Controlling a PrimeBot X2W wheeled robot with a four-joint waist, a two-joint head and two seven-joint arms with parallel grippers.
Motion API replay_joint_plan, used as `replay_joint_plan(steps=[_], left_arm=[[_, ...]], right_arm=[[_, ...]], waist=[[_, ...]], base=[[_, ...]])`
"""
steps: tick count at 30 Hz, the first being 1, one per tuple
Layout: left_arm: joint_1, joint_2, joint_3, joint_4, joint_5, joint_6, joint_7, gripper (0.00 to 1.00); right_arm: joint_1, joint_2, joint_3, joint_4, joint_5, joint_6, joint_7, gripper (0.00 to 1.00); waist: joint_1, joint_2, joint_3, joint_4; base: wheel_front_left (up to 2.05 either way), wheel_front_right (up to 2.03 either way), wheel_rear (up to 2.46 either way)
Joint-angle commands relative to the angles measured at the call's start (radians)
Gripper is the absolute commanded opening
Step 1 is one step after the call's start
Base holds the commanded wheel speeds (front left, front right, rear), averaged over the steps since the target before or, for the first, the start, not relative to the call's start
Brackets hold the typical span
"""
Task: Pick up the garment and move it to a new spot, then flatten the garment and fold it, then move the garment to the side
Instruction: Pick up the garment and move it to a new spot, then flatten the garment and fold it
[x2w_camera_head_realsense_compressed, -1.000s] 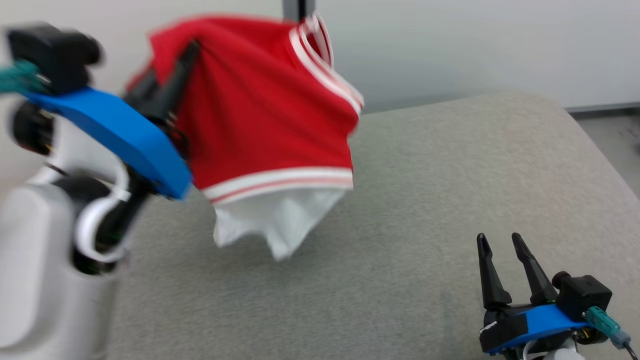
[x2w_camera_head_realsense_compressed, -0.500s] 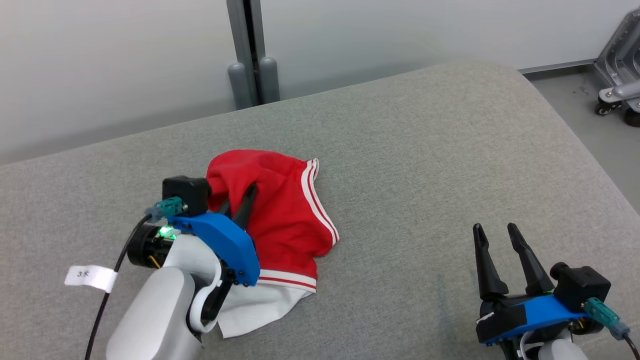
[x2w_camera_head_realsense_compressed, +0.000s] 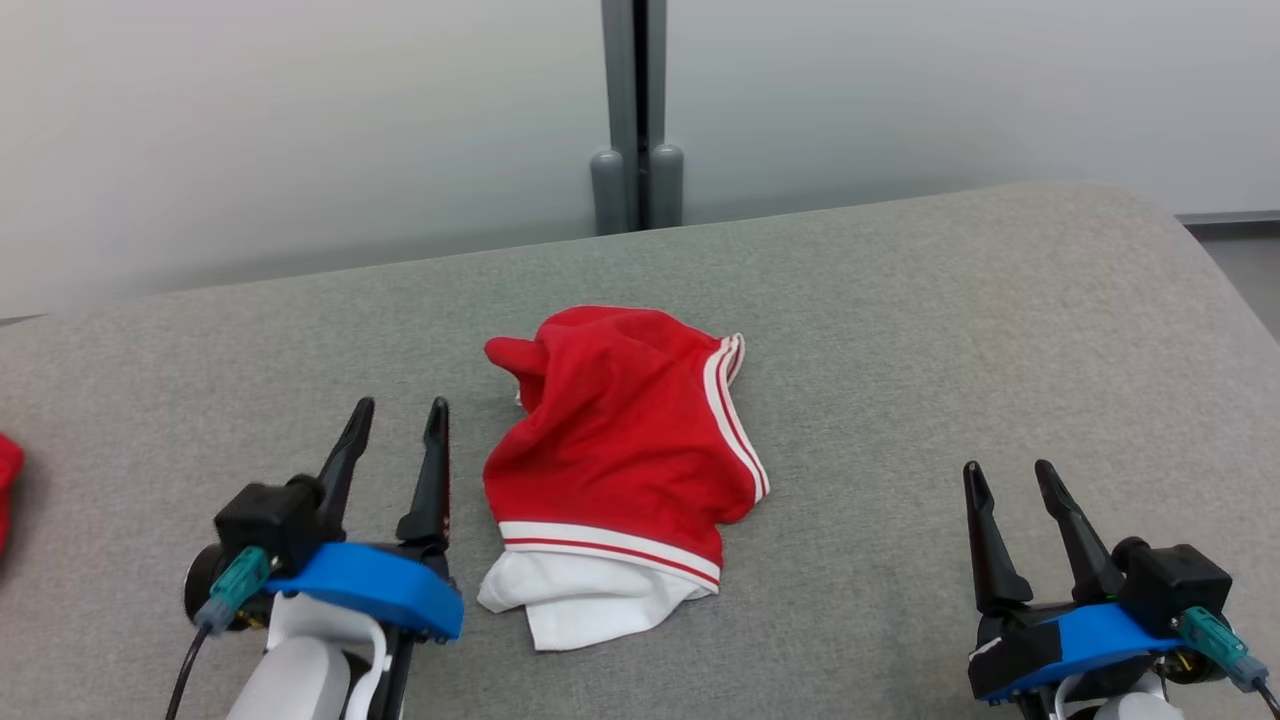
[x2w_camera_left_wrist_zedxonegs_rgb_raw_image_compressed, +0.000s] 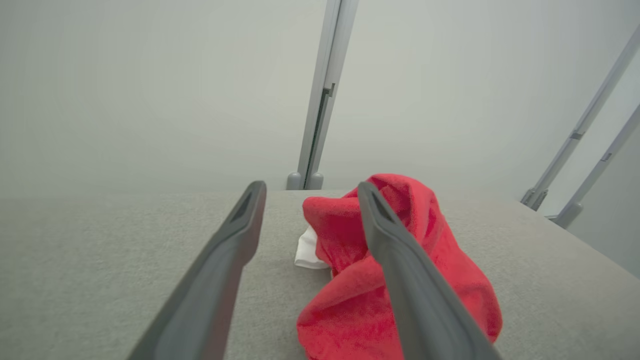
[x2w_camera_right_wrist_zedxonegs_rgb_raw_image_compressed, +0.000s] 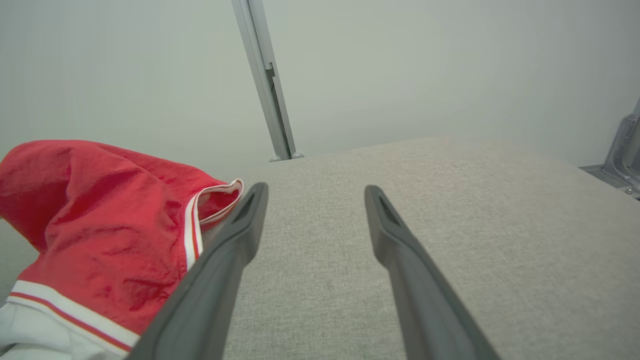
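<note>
On the grey cushion: the red garment lies crumpled near the middle, striped hems showing, white lining spilling out on the robot's side.
Room to the right: wide bare fabric runs from the garment to the cushion's rounded far corner.
Room to the left: a narrower stretch; a scrap of red cloth pokes in at the edge.
Far edge: the cushion ends before a pale wall with a grey post.
Left gripper: low, just beside the garment's left side and clear of it, fingers pointing away from the robot, spread apart, holding nothing.
Right gripper: well apart from the garment, fingers pointing forward, spread, empty.
</note>
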Motion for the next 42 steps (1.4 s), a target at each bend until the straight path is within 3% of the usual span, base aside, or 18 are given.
replay_joint_plan(steps=[1, 5, 12, 27, 31, 35, 42], left_arm=[[0.033, 0.013, 0.009, -0.009, 0.018, 0.012, -0.031, 1.00], [0.101, 0.022, 0.045, -0.024, 0.043, 0.046, -0.093, 1.00], [0.193, 0.011, 0.135, -0.062, 0.082, 0.067, -0.108, 1.00], [0.289, -0.025, 0.236, -0.085, 0.176, 0.004, -0.108, 1.00], [0.273, -0.034, 0.239, -0.086, 0.191, -0.010, -0.108, 1.00], [0.251, -0.037, 0.241, -0.093, 0.204, -0.020, -0.108, 1.00], [0.190, -0.043, 0.217, -0.088, 0.225, -0.045, -0.108, 1.00]], right_arm=[[0.009, -0.003, -0.002, -0.009, -0.011, 0.000, 0.008, 1.00], [0.022, -0.003, -0.004, -0.030, -0.029, 0.000, 0.034, 1.00], [0.037, -0.003, 0.003, -0.065, -0.034, 0.000, 0.070, 1.00], [0.054, -0.003, 0.013, -0.064, -0.013, 0.000, 0.097, 1.00], [0.000, -0.002, 0.078, -0.068, 0.019, 0.000, 0.128, 1.00], [-0.095, -0.004, 0.152, 0.000, 0.067, 0.000, 0.241, 1.00], [-0.284, -0.003, 0.173, 0.288, 0.089, 0.000, 0.369, 1.00]], waist=[[0.0000, 0.0000, 0.002, 0.020], [0.0000, 0.0000, -0.007, 0.057], [0.0000, 0.0000, -0.019, 0.099], [0.0000, 0.0000, -0.030, 0.112], [0.0000, 0.0000, -0.018, 0.110], [0.0000, 0.0000, 0.013, 0.116], [0.0000, 0.0000, 0.076, 0.173]], base=[[0.00, 0.00, 0.00], [0.00, 0.00, 0.00], [0.00, 0.00, 0.00], [0.00, 0.00, 0.00], [0.00, 0.00, 0.00], [0.00, 0.00, 0.00], [0.00, 0.00, 0.00]])
